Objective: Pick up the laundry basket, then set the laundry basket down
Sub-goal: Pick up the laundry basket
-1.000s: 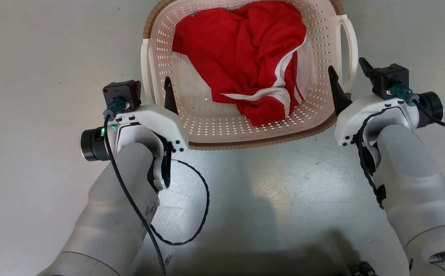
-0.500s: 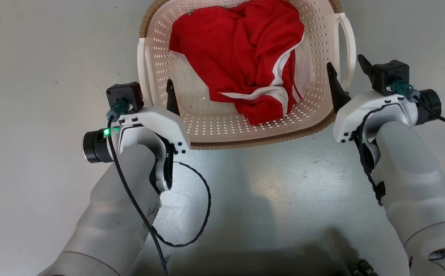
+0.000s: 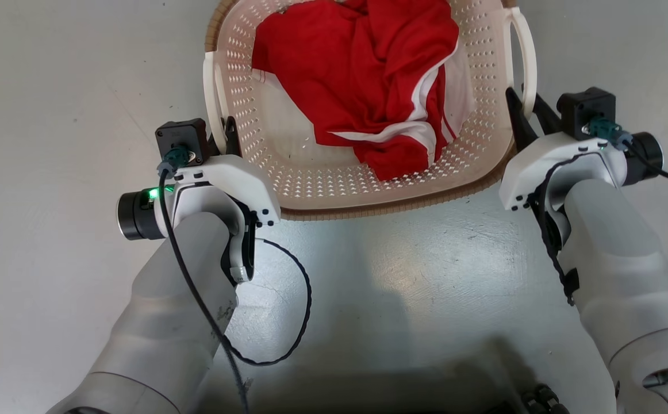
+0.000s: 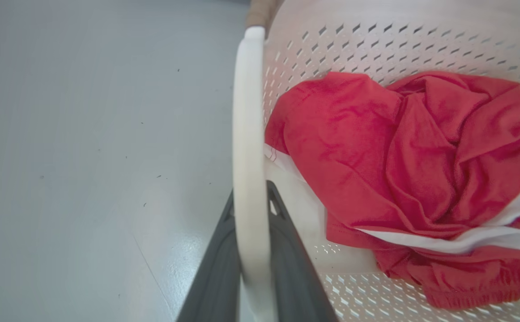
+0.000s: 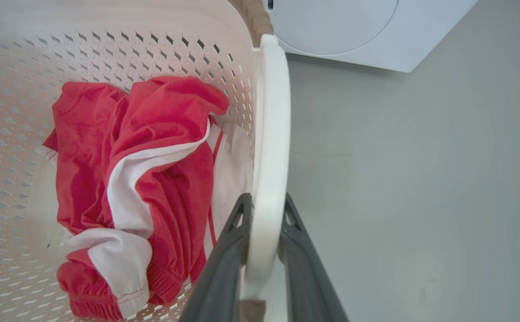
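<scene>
laundry basket [image 3: 322, 178]: far rim cut off | washer [image 5: 354, 31]: mostly cropped

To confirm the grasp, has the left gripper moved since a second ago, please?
Yes: the left gripper has closed, its inner finger shifting leftwards from inside the laundry basket onto its left handle.

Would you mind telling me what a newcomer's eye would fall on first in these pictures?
The bright red garment with white stripes, heaped in the cream laundry basket on the grey floor, stands out first. Next come the left gripper and right gripper, each clamped on one of the basket's white side handles.
</scene>
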